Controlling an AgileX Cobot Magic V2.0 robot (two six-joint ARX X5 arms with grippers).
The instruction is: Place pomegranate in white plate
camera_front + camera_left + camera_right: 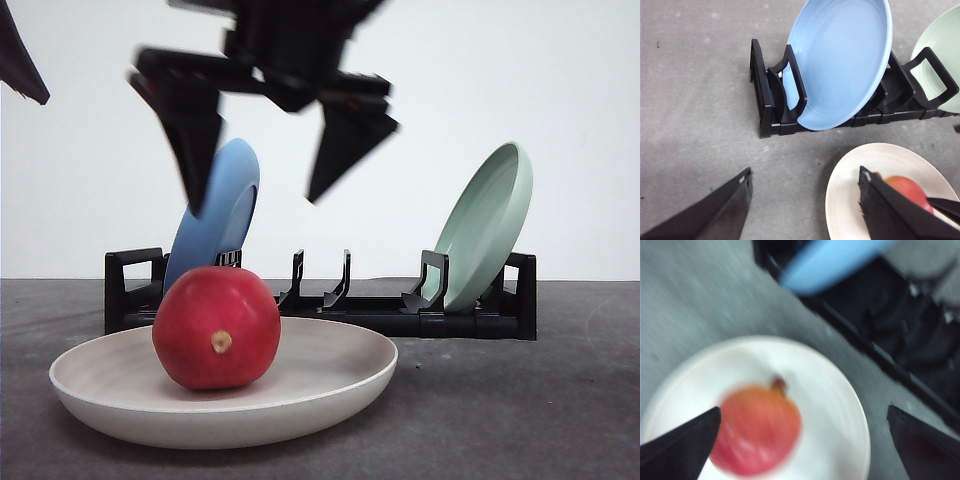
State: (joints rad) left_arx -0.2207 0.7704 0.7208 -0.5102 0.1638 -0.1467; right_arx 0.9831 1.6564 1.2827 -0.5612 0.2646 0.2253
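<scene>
The red pomegranate [217, 327] rests inside the white plate [340, 375] at the front left of the table, its tan nub facing the camera. My right gripper [256, 200] hangs open straight above it, blurred, with nothing between its fingers. In the right wrist view the pomegranate [756, 430] lies in the white plate [835, 390] below the spread right gripper [802, 440]. My left gripper [805, 200] is open over bare table, left of the white plate [850, 175], where the pomegranate [907, 190] peeks out behind one finger [890, 210].
A black dish rack [380, 310] stands behind the white plate, holding a blue plate [215, 215] on its left and a pale green plate [485, 225] on its right, both upright. Grey table surface [540, 400] lies to the right.
</scene>
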